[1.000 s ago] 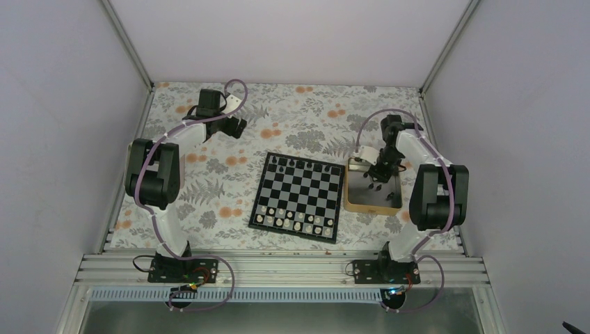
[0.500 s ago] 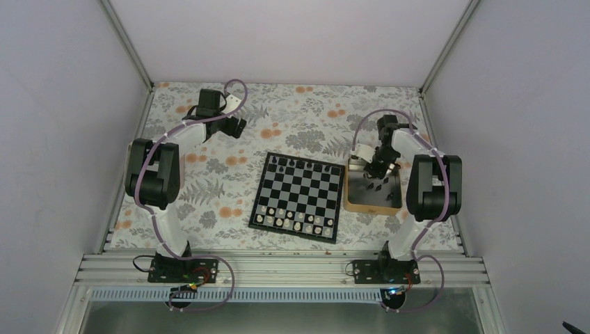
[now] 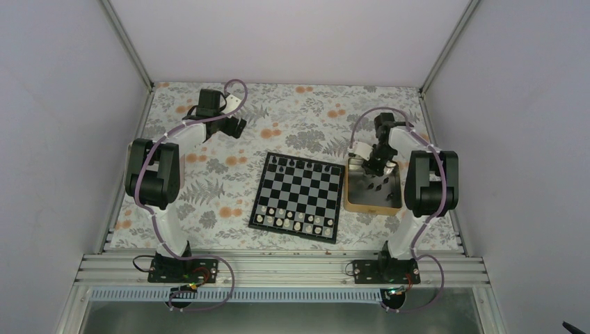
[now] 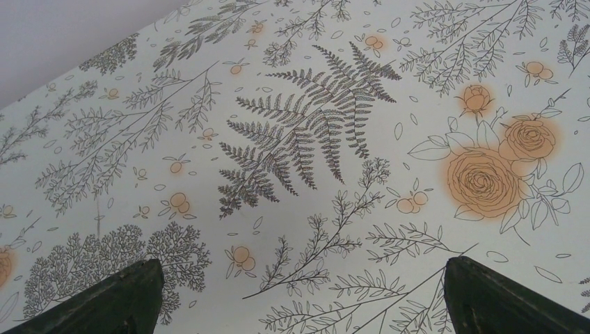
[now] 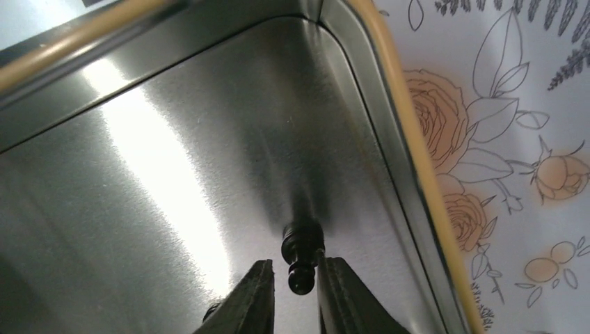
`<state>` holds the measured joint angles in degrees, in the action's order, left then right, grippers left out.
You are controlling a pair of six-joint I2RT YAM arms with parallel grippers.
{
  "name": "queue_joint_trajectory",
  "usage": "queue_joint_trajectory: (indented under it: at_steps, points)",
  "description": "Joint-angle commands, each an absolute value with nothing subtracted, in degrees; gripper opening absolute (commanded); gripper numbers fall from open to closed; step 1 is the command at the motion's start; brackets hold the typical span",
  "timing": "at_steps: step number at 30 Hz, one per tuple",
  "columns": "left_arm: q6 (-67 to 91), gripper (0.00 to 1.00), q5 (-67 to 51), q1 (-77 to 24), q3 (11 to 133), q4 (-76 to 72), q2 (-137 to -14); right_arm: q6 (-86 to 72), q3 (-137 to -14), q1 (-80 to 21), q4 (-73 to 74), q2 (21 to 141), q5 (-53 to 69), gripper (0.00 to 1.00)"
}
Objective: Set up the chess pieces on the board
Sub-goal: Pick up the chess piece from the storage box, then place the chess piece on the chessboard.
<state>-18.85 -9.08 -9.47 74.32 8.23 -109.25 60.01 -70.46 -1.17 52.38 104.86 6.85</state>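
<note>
Right tool: narrowly spread, astride a black chess piece lying between its tips, apparently unclamped.

Risk: the small, rounded, glossy piece may squirt out or skid on the slick brushed-metal tray floor just ahead.

Beyond the tan rim is the floral table. The board lies right beside the tray, to the left.

Left tool: spread wide, empty.
</note>
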Motion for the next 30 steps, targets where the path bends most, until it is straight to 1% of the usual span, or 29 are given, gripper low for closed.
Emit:
queue_joint_trajectory:
  at_steps: [1, 5, 9, 15, 20, 25, 30]
  points:
    - [-18.9, 1.0, -9.9, -9.3, 74.8, 6.8, -110.2, 59.6, -72.3, -1.9, 52.3, 105.9, 7.8, 0.16]
    - [-18.9, 1.0, -10.0, -9.2, 74.5, 6.8, -110.1, 59.6, -72.8, -2.0, 53.1, 105.4, 7.7, 0.08]
    - [-18.9, 1.0, -10.1, -9.1, 74.4, 6.8, -110.0, 59.2, -73.9, -2.6, 55.5, 103.5, 6.9, 0.05]
    - [-18.9, 1.0, -10.3, -9.1, 74.4, 7.0, -109.2, 58.0, -79.3, -6.1, 60.8, 101.4, 5.2, 0.05]
    - [-18.8, 1.0, -10.5, -9.1, 74.7, 7.3, -109.0, 56.6, -86.8, -12.5, 64.5, 101.6, 3.7, 0.05]
    - [-18.9, 1.0, -10.2, -9.2, 74.8, 7.5, -108.8, 55.2, -93.8, -20.0, 66.4, 105.3, 2.6, 0.05]
    - [-18.9, 1.0, -10.3, -9.1, 75.1, 7.6, -108.1, 55.3, -98.9, -26.1, 66.4, 110.2, 4.3, 0.05]
